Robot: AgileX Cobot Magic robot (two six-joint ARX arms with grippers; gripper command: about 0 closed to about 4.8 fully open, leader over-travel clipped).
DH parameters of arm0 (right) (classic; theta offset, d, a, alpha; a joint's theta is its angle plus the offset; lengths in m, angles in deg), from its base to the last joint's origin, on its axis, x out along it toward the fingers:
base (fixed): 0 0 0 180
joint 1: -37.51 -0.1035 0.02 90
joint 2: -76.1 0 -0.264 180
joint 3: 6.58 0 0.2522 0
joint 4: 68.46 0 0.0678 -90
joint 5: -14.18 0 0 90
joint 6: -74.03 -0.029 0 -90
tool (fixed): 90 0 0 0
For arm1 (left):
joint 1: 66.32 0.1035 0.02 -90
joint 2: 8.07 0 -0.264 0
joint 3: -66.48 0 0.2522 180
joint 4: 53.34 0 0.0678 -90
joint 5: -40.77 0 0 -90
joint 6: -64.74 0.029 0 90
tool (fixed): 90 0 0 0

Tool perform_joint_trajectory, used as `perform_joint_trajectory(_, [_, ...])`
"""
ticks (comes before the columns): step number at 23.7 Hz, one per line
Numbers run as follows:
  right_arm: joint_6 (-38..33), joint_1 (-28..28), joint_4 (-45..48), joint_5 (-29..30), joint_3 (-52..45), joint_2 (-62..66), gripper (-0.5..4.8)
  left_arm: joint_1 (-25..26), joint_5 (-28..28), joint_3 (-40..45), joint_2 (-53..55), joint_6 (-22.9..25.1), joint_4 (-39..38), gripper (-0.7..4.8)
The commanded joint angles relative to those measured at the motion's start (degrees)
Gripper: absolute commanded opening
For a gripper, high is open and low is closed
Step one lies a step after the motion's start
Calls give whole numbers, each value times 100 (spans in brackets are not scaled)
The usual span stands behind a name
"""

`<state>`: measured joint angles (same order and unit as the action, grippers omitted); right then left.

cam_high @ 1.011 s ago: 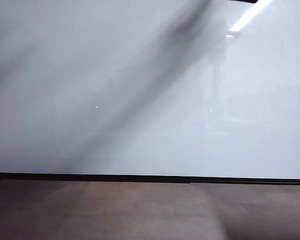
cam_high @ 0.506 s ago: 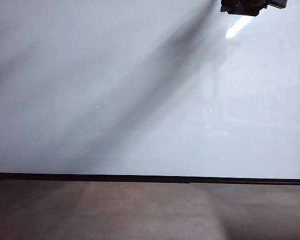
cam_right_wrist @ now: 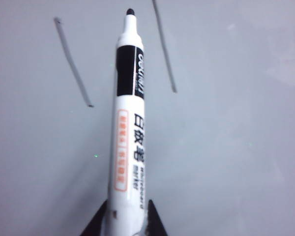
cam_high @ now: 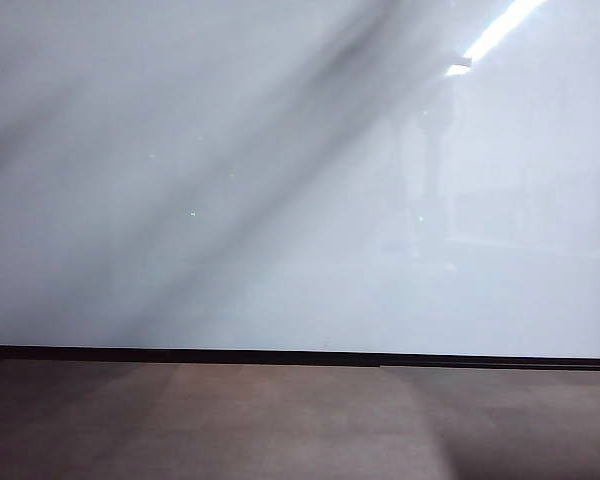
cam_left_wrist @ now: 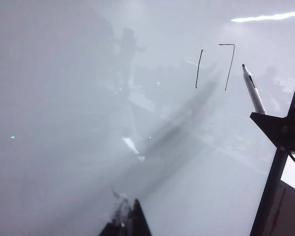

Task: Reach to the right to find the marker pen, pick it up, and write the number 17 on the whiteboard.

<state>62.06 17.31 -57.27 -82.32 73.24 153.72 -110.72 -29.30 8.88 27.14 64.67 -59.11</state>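
The whiteboard [cam_high: 280, 200] fills most of the exterior view, and neither gripper shows there. In the left wrist view two thin black strokes reading 17 [cam_left_wrist: 215, 66] are on the whiteboard [cam_left_wrist: 64, 98]. The marker pen [cam_left_wrist: 253, 91] stands tip-up beside them in my right gripper [cam_left_wrist: 265, 118]. My left gripper [cam_left_wrist: 130, 221] hovers over the board far from the strokes, its tips together and empty. In the right wrist view my right gripper [cam_right_wrist: 128, 219] is shut on the white, black-banded marker pen [cam_right_wrist: 130, 123]. Its uncapped tip lies between the two strokes [cam_right_wrist: 73, 64], lifted off the board.
A brown surface [cam_high: 300, 420] runs below the whiteboard's black frame [cam_high: 280, 355]. In the left wrist view the black frame [cam_left_wrist: 273, 187] crosses diagonally, with brown surface [cam_left_wrist: 290, 211] beyond it.
Half a second ago a dark part of the right gripper showed at the exterior view's top right edge; it has left that view. The diagonal shadow on the board has shifted.
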Motion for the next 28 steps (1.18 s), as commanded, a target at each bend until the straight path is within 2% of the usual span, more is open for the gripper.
perform_joint_trajectory(1, [20,-4,11,-138,-177,-280,-4,-7,-26,118,-13,-15,452,-5])
perform_joint_trajectory(3, [17,-7,13,-133,-334,-459,-4,-7,-26,361,-68,-15,782,-5])
perform_joint_trajectory(6, [15,-7,11,-129,-686,-824,-4,-7,-160,833,-227,-15,887,-5])
perform_joint_trajectory(10, [-17,-24,-2,-85,-1368,-1429,-4,-7,-903,1945,-516,-15,944,-5])
perform_joint_trajectory(15, [-24,-31,-334,-94,-1891,-2090,-4,-7,-2435,2815,-509,-15,1150,-5])
perform_joint_trajectory(24, [-24,-31,-542,-107,-1987,-2430,-4,-4,-2369,4280,-876,-15,1309,-5])
perform_joint_trajectory(26, [-22,-31,-542,-103,-1987,-2430,-4,35,-2378,4336,-1134,-15,852,-5])
perform_joint_trajectory(28, [-26,-31,-538,-79,-1987,-2430,-4,151,-2369,4336,-1388,-15,892,-5])
